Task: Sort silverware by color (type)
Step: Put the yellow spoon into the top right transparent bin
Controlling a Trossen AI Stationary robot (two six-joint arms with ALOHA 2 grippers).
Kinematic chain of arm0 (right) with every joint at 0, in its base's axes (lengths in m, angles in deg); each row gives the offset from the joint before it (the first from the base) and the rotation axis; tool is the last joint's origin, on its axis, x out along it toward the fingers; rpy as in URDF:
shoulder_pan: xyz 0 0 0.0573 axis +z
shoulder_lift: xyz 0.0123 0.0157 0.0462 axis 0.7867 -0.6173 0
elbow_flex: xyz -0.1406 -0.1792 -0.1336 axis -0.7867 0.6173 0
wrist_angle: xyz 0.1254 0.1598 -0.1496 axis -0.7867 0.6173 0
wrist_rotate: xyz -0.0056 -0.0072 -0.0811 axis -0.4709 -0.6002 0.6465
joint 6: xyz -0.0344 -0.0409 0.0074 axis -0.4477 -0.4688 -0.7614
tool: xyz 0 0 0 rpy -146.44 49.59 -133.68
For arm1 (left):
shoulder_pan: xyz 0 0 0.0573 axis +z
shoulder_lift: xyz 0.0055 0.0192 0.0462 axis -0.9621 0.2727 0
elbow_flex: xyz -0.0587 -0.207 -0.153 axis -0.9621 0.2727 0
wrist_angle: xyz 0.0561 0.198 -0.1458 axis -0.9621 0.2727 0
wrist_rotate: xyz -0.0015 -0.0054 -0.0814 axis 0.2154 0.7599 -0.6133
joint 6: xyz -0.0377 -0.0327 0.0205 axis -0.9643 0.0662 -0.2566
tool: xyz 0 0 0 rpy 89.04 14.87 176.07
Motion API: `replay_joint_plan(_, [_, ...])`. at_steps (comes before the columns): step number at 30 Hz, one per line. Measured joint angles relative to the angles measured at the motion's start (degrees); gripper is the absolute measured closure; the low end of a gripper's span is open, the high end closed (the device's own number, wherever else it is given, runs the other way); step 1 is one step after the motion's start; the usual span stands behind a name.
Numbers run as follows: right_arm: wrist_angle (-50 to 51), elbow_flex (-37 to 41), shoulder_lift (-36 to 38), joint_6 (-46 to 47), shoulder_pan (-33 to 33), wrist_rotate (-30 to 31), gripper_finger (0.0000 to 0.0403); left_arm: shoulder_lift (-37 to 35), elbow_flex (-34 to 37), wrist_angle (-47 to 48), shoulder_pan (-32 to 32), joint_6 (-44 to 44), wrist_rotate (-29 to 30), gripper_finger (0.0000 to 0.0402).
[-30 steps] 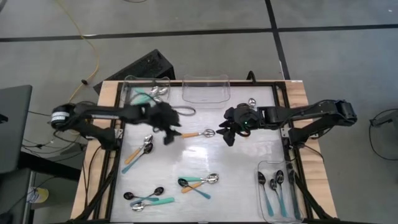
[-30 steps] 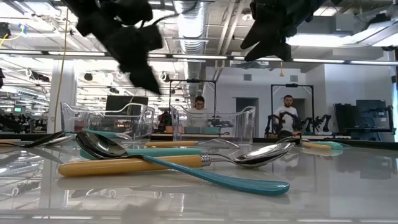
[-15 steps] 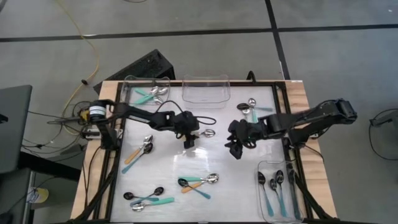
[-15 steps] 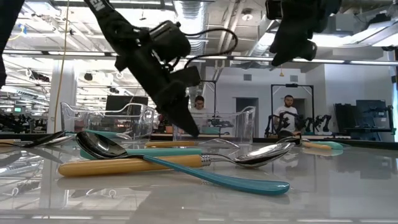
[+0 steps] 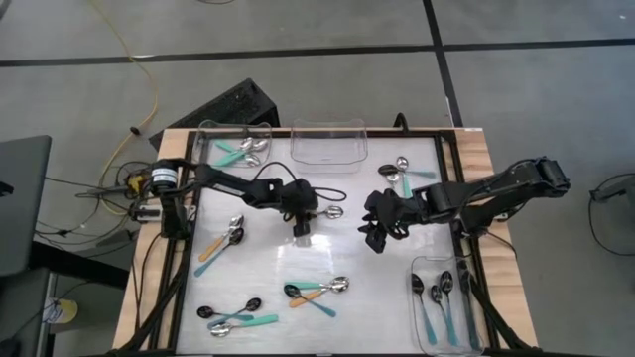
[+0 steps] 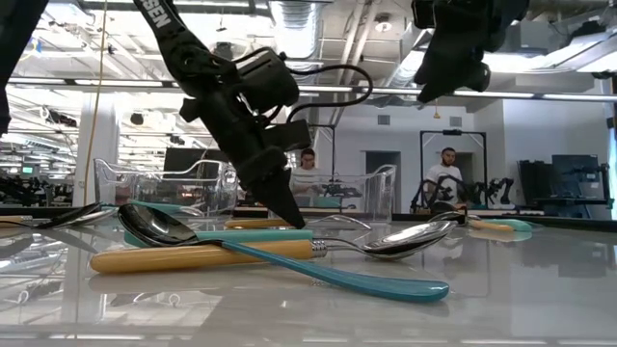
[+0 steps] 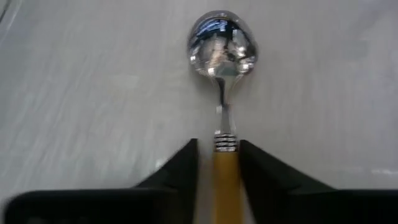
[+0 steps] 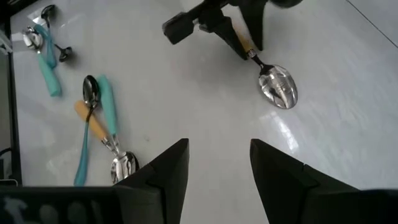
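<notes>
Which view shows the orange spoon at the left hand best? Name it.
Left wrist view: the orange spoon lies between the left hand's fingers. Right wrist view shows it farther off; high view small; low view hardly at all.

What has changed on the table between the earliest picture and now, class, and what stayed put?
The left hand moved in toward the table's centre, came down, and closed around the orange-handled silver spoon. The right hand shifted slightly toward the near edge and remains open, holding nothing. The other spoons and the clear bins stayed where they were.
</notes>
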Motion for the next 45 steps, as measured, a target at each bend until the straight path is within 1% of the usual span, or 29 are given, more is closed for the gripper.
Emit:
replay_joint_plan(1, [-0.02, 0.0, 0.0, 0.0, 0.0, 0.0, 0.021, -0.32, 0.03, 0.11, -0.08, 0.05, -0.04, 0.0356])
replay_joint_plan(2, [-0.02, 0.0, 0.0, 0.0, 0.0, 0.02, 0.021, -0.57, 0.07, 0.28, -0.1, 0.06, -0.11, 0.0373])
replay_joint_plan(5, [0.02, 0.0, 0.0, 0.2, 0.02, 0.71, 0.021, -1.97, -0.03, 1.53, 0.16, 0.09, -1.1, 0.0376])
replay_joint_plan(7, [0.13, 0.0, 0.17, 1.19, 0.02, 0.96, 0.021, -3.56, -1.03, 2.82, 0.36, 0.81, -3.67, 0.0374])
replay_joint_plan(10, [-0.17, 0.0, 0.62, 1.42, 0.02, 1.05, 0.021, -7.44, -5.35, 5.12, 0.27, 4.25, -4.62, 0.0374])
replay_joint_plan(12, [0.2, 0.0, 1.14, 2.19, 0.02, 1.05, 0.021, -10.46, -9.15, 8.83, 0.27, 7.95, -2.63, 0.0374])
replay_joint_plan(15, [-0.66, -0.02, 1.66, 2.45, 0.02, 1.07, 0.021, -13.47, -15.28, 12.38, 0.89, 15.45, 4.46, 0.0374])
replay_joint_plan(17, [-0.23, 0.0, 2.21, 2.45, 0.02, 1.1, 0.021, -14.5, -19.52, 12.55, 2.48, 20.77, 8.56, 0.0375])
replay_joint_plan(19, [-1.08, 0.0, 2.47, 2.47, -0.04, 1.71, 0.021, -14.56, -23.14, 12.42, 5.48, 25.05, 10.22, 0.0375])
replay_joint_plan(21, [-1.02, 0.0, 2.61, 2.45, -0.07, 2.52, 0.021, -12.91, -25.85, 13.49, 9.62, 27.04, 10.09, 0.0375])
replay_joint_plan(23, [-1.32, 0.02, 2.99, 2.47, -0.28, 2.67, 0.021, -10.31, -27.65, 14.12, 14.07, 27.26, 8.42, 0.0375])
replay_joint_plan(26, [-1.75, -0.05, 3.21, 2.83, -0.31, 3.08, 0.021, -6.33, -29.63, 15.73, 19.95, 26.62, 3.56, 0.0375])
replay_joint_plan(29, [-1.92, 0.0, 3.26, 3.02, -0.31, 3.08, 0.021, -3.32, -29.84, 16.28, 23.47, 26.43, -2.58, 0.0375])
replay_joint_plan(32, [-1.95, 0.0, 3.28, 3.07, -0.31, 3.08, 0.021, -0.44, -29.78, 16.71, 24.22, 26.74, -4.91, 0.0375])
replay_joint_plan(36, [-1.67, 0.0, 3.28, 3.91, -0.34, 3.08, 0.021, 1.83, -29.79, 15.9, 24.0, 28.59, -5.44, 0.0375])
replay_joint_plan(41, [-1.12, 0.0, 3.28, 3.93, -0.35, 3.1, 0.021, 3.62, -29.83, 14.7, 23.08, 28.63, -4.86, 0.0374])
replay_joint_plan(43, [-0.43, 0.0, 3.28, 4.53, -0.35, 3.72, 0.021, 3.68, -29.86, 14.7, 23.0, 27.38, -4.22, 0.0361])
replay_joint_plan(45, [2.03, -0.02, 3.28, 6.83, -0.6, 4.85, 0.021, 3.68, -29.86, 14.12, 22.77, 26.68, -2.51, 0.0336])
